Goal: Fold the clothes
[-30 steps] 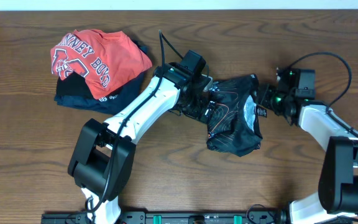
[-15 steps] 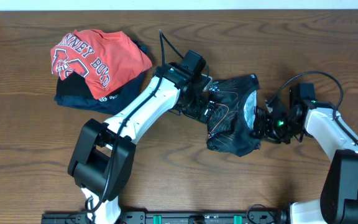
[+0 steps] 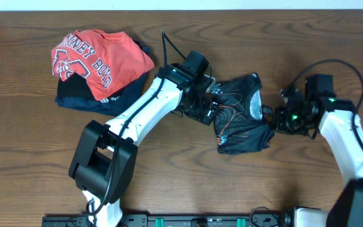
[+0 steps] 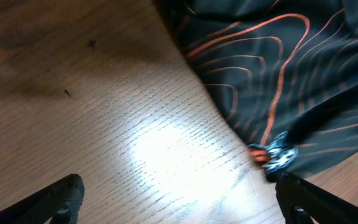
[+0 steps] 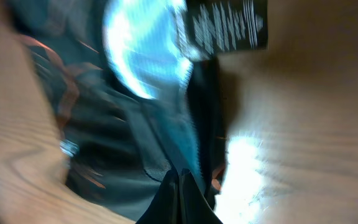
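Observation:
The clothes, a crumpled black jersey (image 3: 238, 120) with thin orange contour lines, lie mid-table. My left gripper (image 3: 208, 108) hovers at its left edge. In the left wrist view that gripper (image 4: 179, 205) is open over bare wood, and the jersey (image 4: 278, 56) fills the upper right, a small logo near the right finger. My right gripper (image 3: 273, 121) sits at the jersey's right side. Seen from the right wrist, the right gripper (image 5: 182, 199) has its fingers pressed together on the jersey (image 5: 123, 124), a black label (image 5: 229, 25) above.
A red T-shirt (image 3: 99, 57) with white lettering lies on a folded navy garment (image 3: 84, 98) at the back left. The left arm (image 3: 144, 113) stretches diagonally from the front left. The table's far edge (image 3: 181, 9) runs along the top.
My right gripper closed on the jersey's right edge and moved toward the front, dragging the lower part of the jersey with it. The left arm stayed still.

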